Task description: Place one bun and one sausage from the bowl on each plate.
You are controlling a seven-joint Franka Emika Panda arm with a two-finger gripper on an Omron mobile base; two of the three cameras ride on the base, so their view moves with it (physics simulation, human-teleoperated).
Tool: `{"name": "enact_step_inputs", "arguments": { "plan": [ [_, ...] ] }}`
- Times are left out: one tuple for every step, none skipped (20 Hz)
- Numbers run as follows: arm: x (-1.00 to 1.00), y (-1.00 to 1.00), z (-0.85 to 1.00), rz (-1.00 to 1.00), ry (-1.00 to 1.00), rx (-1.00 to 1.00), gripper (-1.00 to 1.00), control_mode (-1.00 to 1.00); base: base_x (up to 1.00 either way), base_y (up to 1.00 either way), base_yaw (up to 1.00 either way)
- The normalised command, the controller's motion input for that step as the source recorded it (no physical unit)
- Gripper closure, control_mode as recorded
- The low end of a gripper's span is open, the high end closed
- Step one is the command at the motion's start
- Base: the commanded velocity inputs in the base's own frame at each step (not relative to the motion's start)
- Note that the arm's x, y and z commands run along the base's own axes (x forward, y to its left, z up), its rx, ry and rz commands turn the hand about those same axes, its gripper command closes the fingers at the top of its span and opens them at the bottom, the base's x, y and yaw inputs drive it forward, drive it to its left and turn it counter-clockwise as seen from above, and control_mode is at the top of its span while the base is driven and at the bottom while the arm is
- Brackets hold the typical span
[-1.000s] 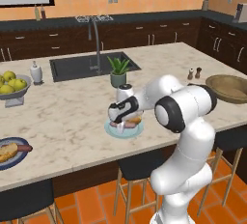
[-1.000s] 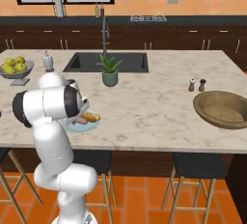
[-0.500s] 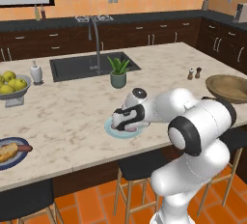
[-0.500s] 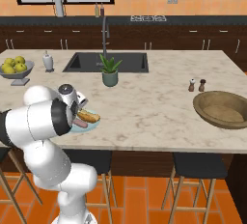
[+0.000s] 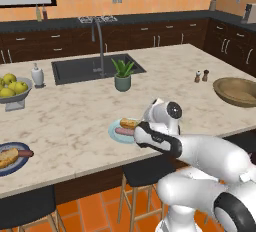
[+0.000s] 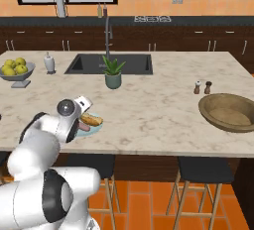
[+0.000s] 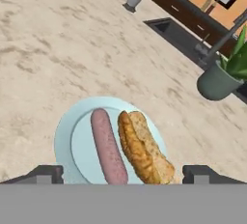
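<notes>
gripper (image 7: 123,175) jaws apart, empty, over pale plate (image 7: 65,138); sausage (image 7: 109,148) and bun (image 7: 144,148) side by side on it

Sausage (image 7: 108,147) and bun (image 7: 144,149) side by side on pale-blue plate (image 7: 65,136), wooden bowl (image 6: 229,112) apart

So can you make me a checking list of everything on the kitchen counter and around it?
Surface: marble counter, nothing spilled.
Job's things: light-blue plate holds one sausage and one bun, side by side. Dark-rimmed plate at the counter's left edge also holds a bun and a sausage. Wooden bowl looks empty.
Clutter: fruit bowl, potted plant, soap bottle, salt and pepper shakers.
Gripper: open, holding nothing, just above the light-blue plate.
Cables: nothing seen.
Surroundings: sink with tap, stools under the counter, dark cabinets behind.
</notes>
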Motion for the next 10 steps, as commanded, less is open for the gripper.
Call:
{"name": "enact_step_inputs", "arguments": {
  "plan": [
    [-0.8, -0.91, 1.0, -0.01, 0.15, 0.0, -1.0, -1.0, 0.0, 0.0, 0.0],
    [-0.96, -1.0, 1.0, -0.06, 0.23, 0.0, -1.0, -1.0, 0.0, 0.0, 0.0],
    [-1.0, -1.0, 1.0, -0.07, 0.34, 0.0, -1.0, -1.0, 0.0, 0.0, 0.0],
    [-1.0, -1.0, 1.0, -0.07, 0.49, 0.0, -1.0, -1.0, 0.0, 0.0, 0.0],
    [-1.0, -1.0, 0.89, -0.07, 0.58, 0.0, -1.0, -1.0, 0.0, 0.0, 0.0],
    [-1.0, -1.0, 0.73, -0.07, 0.65, 0.0, -1.0, -1.0, 0.0, 0.0, 0.0],
    [-1.0, -0.96, 0.66, -0.08, 0.68, -0.01, -1.0, -1.0, 0.0, 0.0, 0.0],
    [-1.0, -0.93, 0.66, -0.07, 0.68, -0.02, -1.0, -1.0, 0.0, 0.0, 0.0],
    [-1.0, -0.91, 0.69, -0.07, 0.69, -0.01, -1.0, -1.0, 0.0, 0.0, 0.0],
    [-1.0, -0.89, 0.7, -0.07, 0.68, -0.01, -1.0, -1.0, 0.0, 0.0, 0.0]
  ]
}}
